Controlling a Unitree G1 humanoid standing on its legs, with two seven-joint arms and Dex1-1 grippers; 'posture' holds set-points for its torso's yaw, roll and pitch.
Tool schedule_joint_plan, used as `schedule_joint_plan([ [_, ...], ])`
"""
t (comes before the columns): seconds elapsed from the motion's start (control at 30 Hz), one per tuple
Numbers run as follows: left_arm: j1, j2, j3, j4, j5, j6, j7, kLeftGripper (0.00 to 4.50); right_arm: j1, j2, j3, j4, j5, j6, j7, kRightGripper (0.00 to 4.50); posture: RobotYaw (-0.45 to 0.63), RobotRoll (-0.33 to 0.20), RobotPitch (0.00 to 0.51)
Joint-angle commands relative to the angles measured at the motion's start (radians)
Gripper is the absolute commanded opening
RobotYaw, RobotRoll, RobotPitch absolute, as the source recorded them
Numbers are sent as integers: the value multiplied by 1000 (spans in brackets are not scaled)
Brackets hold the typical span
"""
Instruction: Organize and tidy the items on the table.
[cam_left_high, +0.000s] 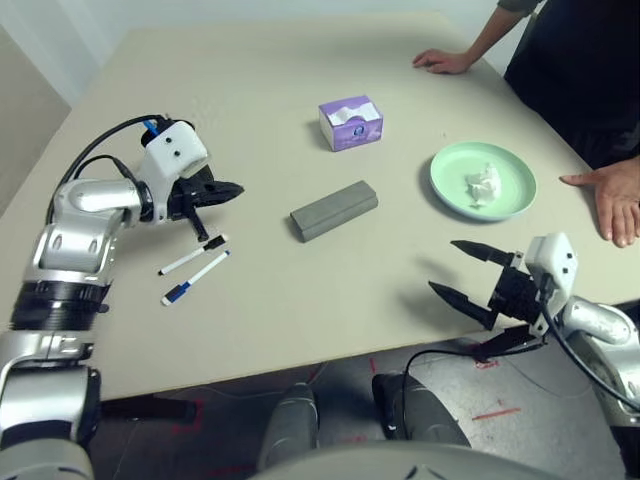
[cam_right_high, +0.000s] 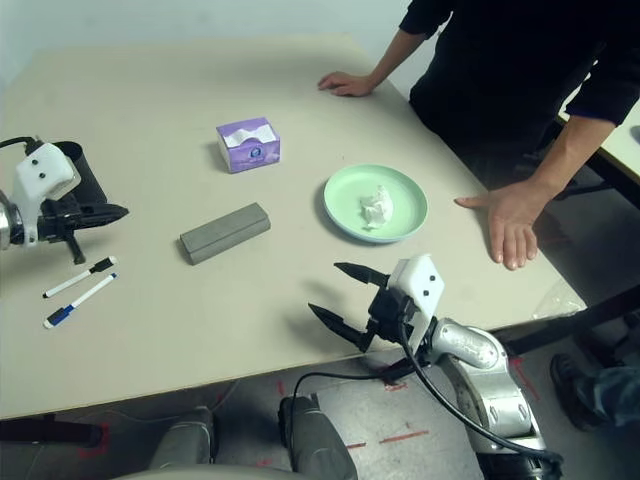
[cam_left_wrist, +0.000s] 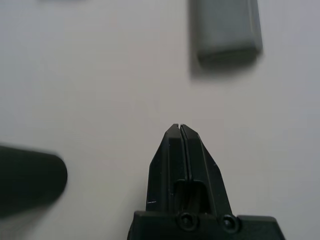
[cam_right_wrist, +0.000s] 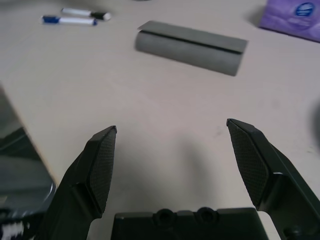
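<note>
Two white markers lie side by side at the left, one with a black cap (cam_left_high: 193, 255), one with a blue cap (cam_left_high: 195, 279). My left gripper (cam_left_high: 238, 189) hovers just above them, shut and empty, pointing toward the grey glasses case (cam_left_high: 334, 210) at the table's middle. A black cup (cam_right_high: 82, 178) stands right behind that gripper. The purple tissue box (cam_left_high: 351, 123) sits farther back. A crumpled white tissue (cam_left_high: 484, 186) rests on the green plate (cam_left_high: 452, 172) at the right. Near the front edge, my right gripper (cam_left_high: 444, 266) is open with nothing between its fingers.
A person in black stands at the table's far right, one hand (cam_left_high: 445, 62) flat near the back edge and the other hand (cam_left_high: 615, 197) flat beside the plate. The beige table (cam_left_high: 300, 310) has bare room in front of the case.
</note>
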Motion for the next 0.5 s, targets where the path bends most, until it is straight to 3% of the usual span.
schedule_joint_plan([
  [0.03, 50, 108, -10, -71, 20, 15, -89, 34, -14, -5, 47, -25, -15, -18, 30, 4500, -67, 0, 124],
  [0.1, 67, 167, -14, -89, 34, 12, -122, 215, -26, 2, 68, -33, -13, -16, 33, 4500, -64, 0, 128],
  [0.2, 67, 220, -19, -109, 37, 48, -151, 947, -43, 13, 94, -36, -13, -13, 28, 4500, -60, 0, 137],
  [0.5, 42, 292, -77, -204, 13, 238, -250, 4008, -69, 23, 134, -71, -13, 10, 7, 4500, -84, 0, 151],
])
